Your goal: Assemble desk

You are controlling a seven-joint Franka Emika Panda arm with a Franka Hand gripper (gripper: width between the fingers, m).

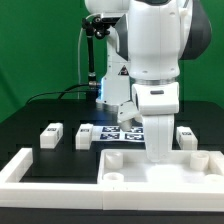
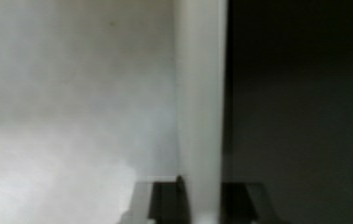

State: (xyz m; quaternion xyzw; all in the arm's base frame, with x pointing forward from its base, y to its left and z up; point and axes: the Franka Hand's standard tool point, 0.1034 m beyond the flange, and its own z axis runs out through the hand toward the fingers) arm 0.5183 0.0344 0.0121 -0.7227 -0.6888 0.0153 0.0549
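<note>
The desk slab (image 1: 200,160) lies flat on the black tabletop (image 1: 30,115), just in front of the marker board (image 1: 115,133), on the camera's side of it. Treat it as stiff, light, smooth plastic that will probably slide when pushed, so take it by its raised rim (image 2: 199,90). Your end effector (image 1: 157,145) straddles that rim, one of its fingers (image 2: 162,203) on each side. It is clamped. Count one slab and three leg blocks (image 1: 50,134): two to the exterior view's left of the marker board, one to its right.
</note>
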